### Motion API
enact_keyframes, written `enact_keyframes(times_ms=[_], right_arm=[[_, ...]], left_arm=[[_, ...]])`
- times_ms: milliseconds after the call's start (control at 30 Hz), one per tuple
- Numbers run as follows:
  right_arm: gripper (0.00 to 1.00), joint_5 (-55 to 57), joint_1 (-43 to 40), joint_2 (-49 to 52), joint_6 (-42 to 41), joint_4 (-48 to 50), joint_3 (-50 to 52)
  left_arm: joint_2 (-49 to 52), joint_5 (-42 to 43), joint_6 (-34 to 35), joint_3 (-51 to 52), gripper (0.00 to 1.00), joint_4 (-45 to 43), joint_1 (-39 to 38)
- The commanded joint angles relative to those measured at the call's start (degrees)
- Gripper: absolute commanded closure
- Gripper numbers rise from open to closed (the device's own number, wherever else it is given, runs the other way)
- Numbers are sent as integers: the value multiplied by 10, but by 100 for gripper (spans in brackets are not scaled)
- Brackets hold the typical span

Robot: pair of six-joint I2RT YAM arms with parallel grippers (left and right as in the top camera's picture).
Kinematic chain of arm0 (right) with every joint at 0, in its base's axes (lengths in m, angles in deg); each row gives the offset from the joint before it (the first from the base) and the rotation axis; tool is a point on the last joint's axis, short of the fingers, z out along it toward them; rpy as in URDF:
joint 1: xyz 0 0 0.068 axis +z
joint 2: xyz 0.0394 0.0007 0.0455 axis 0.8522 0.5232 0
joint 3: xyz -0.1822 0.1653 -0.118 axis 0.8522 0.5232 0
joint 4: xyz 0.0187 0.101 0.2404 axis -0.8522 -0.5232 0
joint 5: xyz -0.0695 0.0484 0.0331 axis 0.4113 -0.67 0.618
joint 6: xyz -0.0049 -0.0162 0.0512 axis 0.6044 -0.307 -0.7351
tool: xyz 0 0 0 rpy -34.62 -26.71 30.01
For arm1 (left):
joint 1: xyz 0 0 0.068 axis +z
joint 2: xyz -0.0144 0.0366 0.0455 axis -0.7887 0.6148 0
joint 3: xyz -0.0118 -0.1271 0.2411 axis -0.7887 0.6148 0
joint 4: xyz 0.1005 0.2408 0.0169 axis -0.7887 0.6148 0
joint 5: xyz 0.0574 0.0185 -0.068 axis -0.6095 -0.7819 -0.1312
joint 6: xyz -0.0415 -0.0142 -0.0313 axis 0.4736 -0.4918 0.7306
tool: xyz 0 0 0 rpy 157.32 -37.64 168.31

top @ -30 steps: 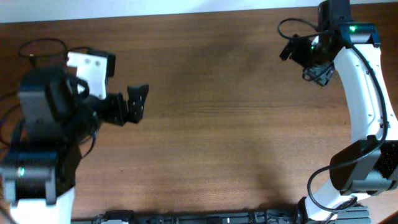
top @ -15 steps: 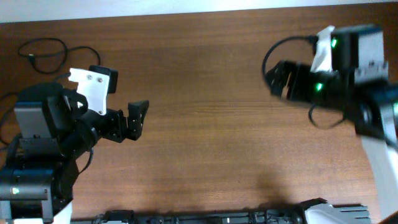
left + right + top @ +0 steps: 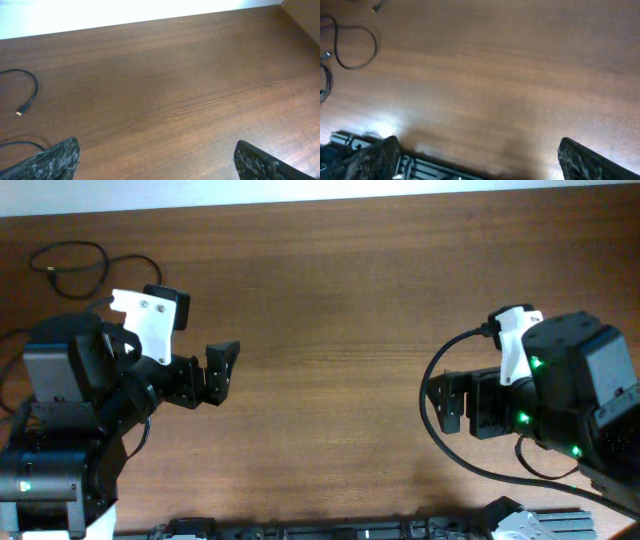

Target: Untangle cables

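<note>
Evidently light and limp, the thin black cables (image 3: 36,89) lie in loose curves at the upper left of the overhead frame, well apart from both grippers. Left gripper (image 3: 222,370) and right gripper (image 3: 440,402): fingers spread, holding nothing. Suggested hold: a free run near a plug end.

My right arm has swung out of the far right corner and come back toward the near edge of the table (image 3: 330,300). The right gripper (image 3: 447,402) now sits low on the right, pointing left. The left gripper (image 3: 218,370) has drawn slightly nearer to me too, and more of the cable (image 3: 70,265) loop at far left shows.
</note>
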Motion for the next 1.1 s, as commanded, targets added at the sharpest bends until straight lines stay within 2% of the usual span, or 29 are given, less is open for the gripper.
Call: enact_keyframes(times_ms=[0,200,367,533,667,867,1067], right_arm=[[2,9,5,2,2,-7,-2],[1,38,4,-2,2,-5,-1],[2,49,-94,-80,8,35,57],[1,45,-209,-248,43,196,265],[2,44,-268,-399,43,358,497],[2,35,-280,-541,43,599,753],[2,29,-280,-619,44,784,893]], left_arm=[[-1,6,-11,-3,1,-1,-3],[-1,6,-11,-3,1,-1,-3],[-1,6,-11,-3,1,-1,-3],[-1,6,-11,-3,1,-1,-3],[-1,6,-11,-3,1,-1,-3],[-1,6,-11,-3,1,-1,-3],[-1,6,-11,-3,1,-1,-3]])
